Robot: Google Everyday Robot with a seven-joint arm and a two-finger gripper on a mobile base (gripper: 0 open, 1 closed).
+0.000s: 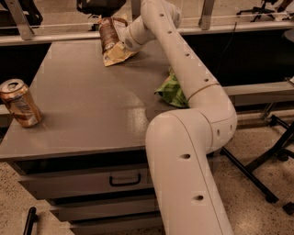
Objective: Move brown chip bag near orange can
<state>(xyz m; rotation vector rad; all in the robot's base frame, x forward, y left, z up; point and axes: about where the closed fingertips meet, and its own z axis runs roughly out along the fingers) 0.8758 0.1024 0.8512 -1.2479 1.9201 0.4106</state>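
Where the brown chip bag lies at the far edge of the table, the gripper is set against it; its opening cannot be told.

The white arm rose from the lower right foreground as a thick upper link. It bent sharply at a rounded elbow just off the right edge of the worktop. From there a slimmer forearm ran up and leftward over the worktop's right side. Near the top it curved over at the wrist and turned down to the left. The gripper sat low at the far end of the worktop, close to its surface and pointing left, largely hidden behind the wrist housing.
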